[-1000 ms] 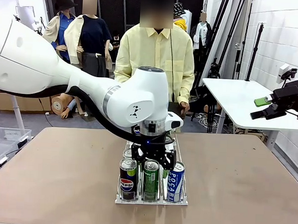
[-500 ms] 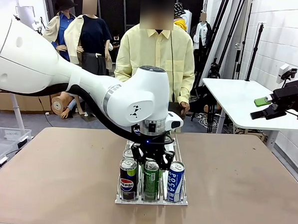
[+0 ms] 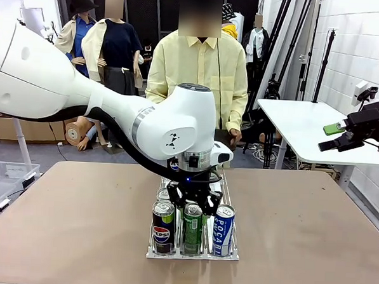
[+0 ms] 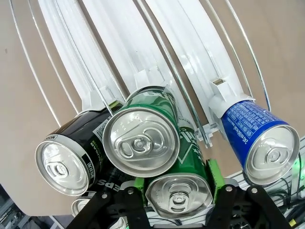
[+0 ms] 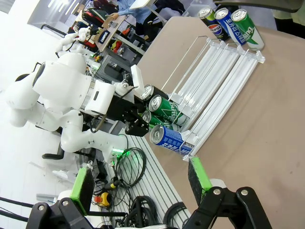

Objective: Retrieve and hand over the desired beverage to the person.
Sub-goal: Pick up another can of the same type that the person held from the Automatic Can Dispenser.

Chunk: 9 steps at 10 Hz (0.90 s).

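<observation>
**A:** Where is the left pincer (image 3: 197,203)?

**B:** Down over the wire can rack (image 3: 233,251) in the middle of the desk (image 3: 299,224). It is clenched on the green can (image 3: 192,230) at the front of the middle lane. In the left wrist view its green pads (image 4: 213,174) press against that can's sides.

**A:** Is the can off the rack?

**B:** No, it stands in its lane. The Pepsi can (image 3: 163,228) is on the robot's left of it and the blue Pocari can (image 3: 223,229) on the right. A 2nd green can (image 4: 141,143) sits just behind it in the same lane.

**A:** And the right pincer (image 3: 327,138)?

**B:** Released, with its fingers wide apart and nothing between them. It is raised in the air at the right, well apart from the rack.

**A:** Any other drinks?

**B:** The right wrist view shows 3 cans (image 5: 228,21) at the rack's far end, with the white rails running between the 2 groups.

**A:** The person (image 3: 196,66)?

**B:** Standing at the far side of the desk in a pale-yellow shirt, straight behind the rack.
</observation>
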Available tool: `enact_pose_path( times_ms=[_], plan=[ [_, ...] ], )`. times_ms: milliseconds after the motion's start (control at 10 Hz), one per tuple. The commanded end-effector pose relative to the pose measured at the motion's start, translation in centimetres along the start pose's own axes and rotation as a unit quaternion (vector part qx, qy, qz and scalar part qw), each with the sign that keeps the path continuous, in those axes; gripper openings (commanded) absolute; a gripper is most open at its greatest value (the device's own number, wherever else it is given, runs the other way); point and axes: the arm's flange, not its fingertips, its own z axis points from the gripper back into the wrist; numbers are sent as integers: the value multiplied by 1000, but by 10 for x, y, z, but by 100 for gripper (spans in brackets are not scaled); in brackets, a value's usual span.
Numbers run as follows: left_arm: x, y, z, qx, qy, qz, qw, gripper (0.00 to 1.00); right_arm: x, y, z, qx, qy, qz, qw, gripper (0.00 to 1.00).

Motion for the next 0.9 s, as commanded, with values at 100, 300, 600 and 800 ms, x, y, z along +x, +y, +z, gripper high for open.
enact_pose_path(
  times_ms=[100, 300, 600, 800],
  plan=[
    [-1, 0, 0, 0, -1, -1, 1000, 0, 1, 1, 0, 0, -3, 1, 1000, 100],
    [0, 0, 0, 0, 0, 0, 1000, 0, 1, 1, 0, 0, -3, 1, 1000, 100],
    [4, 11, 49, 1, -12, 5, 1000, 0, 1, 1, 0, 0, -3, 1, 1000, 100],
    [7, 18, 77, 7, -24, 14, 1000, 0, 1, 1, 0, 0, -3, 1, 1000, 100]
  ],
)
